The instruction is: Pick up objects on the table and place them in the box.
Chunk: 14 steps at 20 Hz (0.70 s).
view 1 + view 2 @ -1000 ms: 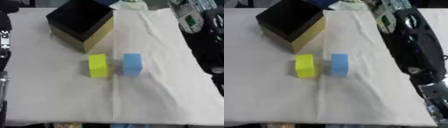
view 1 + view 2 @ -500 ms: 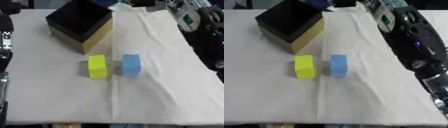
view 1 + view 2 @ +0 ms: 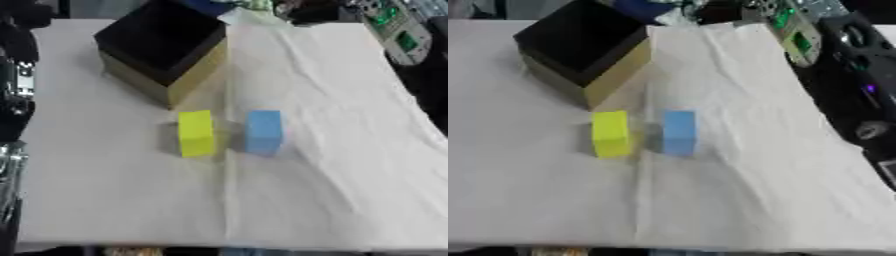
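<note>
White cloth (image 3: 332, 150) covers the table; creased down the middle; yellow block (image 3: 196, 133) and blue block (image 3: 262, 131) sit side by side near centre, a narrow gap between them, both flat on the cloth; box (image 3: 164, 50) stands behind them toward the far left, turned corner-on, black inside, yellowish outer walls, open top, nothing visible in it; yellow block lies just in front of the box's near corner; right arm (image 3: 852, 85) runs along the right edge, black with a green-lit board near the top; its hand is cut off by the frame, fingers can't be told; left arm (image 3: 16, 85) shows as a dark strip at the left edge, hand seen high up; neither arm touches the blocks or box.
</note>
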Each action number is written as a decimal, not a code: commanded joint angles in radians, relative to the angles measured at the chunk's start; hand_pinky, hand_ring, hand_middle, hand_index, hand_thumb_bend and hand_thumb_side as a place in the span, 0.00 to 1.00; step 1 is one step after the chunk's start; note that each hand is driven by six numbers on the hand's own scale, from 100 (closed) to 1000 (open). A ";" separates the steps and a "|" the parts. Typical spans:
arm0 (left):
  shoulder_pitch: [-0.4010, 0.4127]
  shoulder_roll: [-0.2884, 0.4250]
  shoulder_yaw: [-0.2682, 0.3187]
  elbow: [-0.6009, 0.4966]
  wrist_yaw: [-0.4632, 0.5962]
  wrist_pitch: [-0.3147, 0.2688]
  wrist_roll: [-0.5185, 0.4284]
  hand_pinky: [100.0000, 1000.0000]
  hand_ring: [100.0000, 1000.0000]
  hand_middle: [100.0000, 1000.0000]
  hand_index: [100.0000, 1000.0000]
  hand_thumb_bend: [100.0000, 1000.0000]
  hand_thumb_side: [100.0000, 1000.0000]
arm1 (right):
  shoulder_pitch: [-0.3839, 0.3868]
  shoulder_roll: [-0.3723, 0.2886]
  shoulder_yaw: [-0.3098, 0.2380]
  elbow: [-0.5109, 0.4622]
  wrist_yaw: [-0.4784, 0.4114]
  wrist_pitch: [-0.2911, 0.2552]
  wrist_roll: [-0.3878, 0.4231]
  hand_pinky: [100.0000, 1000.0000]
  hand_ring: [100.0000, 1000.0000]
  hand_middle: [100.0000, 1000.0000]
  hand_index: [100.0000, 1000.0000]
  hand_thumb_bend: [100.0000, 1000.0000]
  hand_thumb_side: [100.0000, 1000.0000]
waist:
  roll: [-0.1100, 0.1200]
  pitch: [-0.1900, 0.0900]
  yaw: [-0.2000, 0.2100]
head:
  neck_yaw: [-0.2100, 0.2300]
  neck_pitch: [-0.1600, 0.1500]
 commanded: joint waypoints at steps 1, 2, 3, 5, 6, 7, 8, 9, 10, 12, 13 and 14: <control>-0.007 0.026 0.002 -0.014 -0.002 0.002 0.000 0.73 0.73 0.75 0.81 0.04 0.81 | -0.016 -0.026 0.007 -0.003 -0.024 -0.033 -0.002 0.89 0.96 0.85 0.92 0.00 1.00 | 0.000 -0.022 -0.001 | 0.005 0.012; -0.006 0.026 0.002 -0.014 -0.002 0.002 -0.001 0.73 0.73 0.75 0.81 0.04 0.81 | -0.014 -0.024 0.010 -0.001 -0.030 -0.040 -0.006 0.89 0.97 0.85 0.92 0.00 1.00 | 0.000 -0.023 -0.001 | 0.005 0.012; -0.006 0.026 0.002 -0.014 -0.002 0.003 -0.001 0.73 0.73 0.75 0.81 0.04 0.81 | -0.011 -0.022 0.015 0.002 -0.038 -0.045 -0.009 0.89 0.97 0.85 0.92 0.00 1.00 | 0.000 -0.023 -0.001 | 0.005 0.013; -0.005 0.025 0.002 -0.014 -0.001 0.003 -0.002 0.73 0.73 0.75 0.81 0.04 0.81 | -0.005 -0.012 0.029 0.018 -0.070 -0.056 -0.005 0.89 0.97 0.85 0.93 0.00 1.00 | 0.000 -0.026 0.000 | 0.005 0.013; -0.005 0.026 0.001 -0.014 -0.001 0.004 -0.002 0.73 0.73 0.75 0.81 0.04 0.81 | -0.003 -0.008 0.036 0.026 -0.084 -0.061 -0.003 0.89 0.97 0.85 0.93 0.00 1.00 | -0.001 -0.028 0.000 | 0.005 0.013; -0.004 0.026 0.001 -0.014 0.000 0.004 -0.003 0.73 0.73 0.75 0.81 0.04 0.81 | -0.001 -0.006 0.041 0.031 -0.093 -0.066 -0.002 0.89 0.97 0.85 0.93 0.00 1.00 | -0.001 -0.029 -0.001 | 0.005 0.013; -0.004 0.026 0.001 -0.014 0.001 0.004 -0.003 0.73 0.73 0.75 0.81 0.05 0.81 | 0.002 -0.004 0.044 0.036 -0.100 -0.071 -0.004 0.89 0.97 0.84 0.93 0.00 1.00 | -0.002 -0.031 -0.001 | 0.006 0.013; -0.004 0.026 0.001 -0.014 0.001 0.005 -0.004 0.73 0.73 0.75 0.81 0.05 0.82 | 0.004 -0.002 0.048 0.041 -0.106 -0.077 -0.005 0.89 0.97 0.84 0.93 0.00 1.00 | -0.002 -0.032 -0.001 | 0.006 0.013; -0.003 0.026 0.001 -0.014 0.002 0.005 -0.004 0.73 0.73 0.75 0.81 0.05 0.81 | 0.007 0.000 0.051 0.046 -0.115 -0.083 -0.006 0.89 0.97 0.84 0.93 0.00 1.00 | -0.002 -0.034 -0.001 | 0.007 0.013; -0.002 0.026 0.001 -0.014 0.002 0.007 -0.005 0.73 0.73 0.75 0.81 0.05 0.81 | 0.014 -0.001 0.059 0.052 -0.121 -0.102 -0.011 0.89 0.97 0.84 0.93 0.00 1.00 | -0.003 -0.037 -0.001 | 0.008 0.013; -0.001 0.026 0.001 -0.014 0.002 0.007 -0.005 0.73 0.73 0.75 0.81 0.05 0.81 | 0.019 -0.001 0.061 0.056 -0.125 -0.112 -0.014 0.89 0.97 0.84 0.93 0.00 1.00 | -0.003 -0.038 -0.002 | 0.008 0.013; 0.000 0.027 0.002 -0.014 0.002 0.008 -0.005 0.73 0.73 0.75 0.81 0.05 0.81 | 0.026 -0.003 0.064 0.060 -0.130 -0.123 -0.017 0.89 0.97 0.84 0.94 0.00 1.00 | -0.003 -0.040 -0.002 | 0.009 0.013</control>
